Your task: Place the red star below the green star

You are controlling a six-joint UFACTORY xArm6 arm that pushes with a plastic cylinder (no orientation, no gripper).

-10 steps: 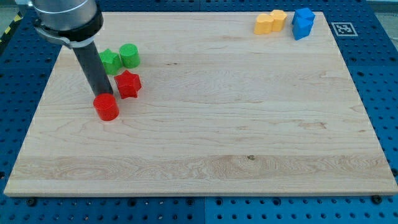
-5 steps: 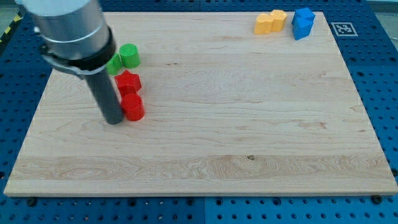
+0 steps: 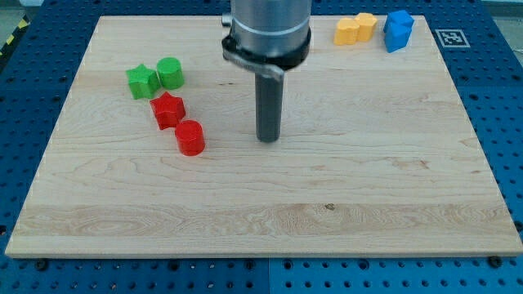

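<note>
1. A pale wooden desk (image 3: 327, 204) fills most of the view, its grain running from left to right.
2. Under it lies a blue perforated base (image 3: 502, 122), dotted with rows of small holes.
3. A black-and-white marker tag (image 3: 452, 37) sits at the upper right.
4. Yellow-and-black hazard tape (image 3: 12, 33) edges the upper left corner.
5. The light is even and bright.

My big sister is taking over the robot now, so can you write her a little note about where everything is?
My tip rests on bare board, to the view's right of the red cylinder, touching no block.
The red star lies below and slightly right of the green star, close by; the green cylinder sits beside the green star.
Left: possibly nudge the red star left so it sits straight under the green star.
</note>
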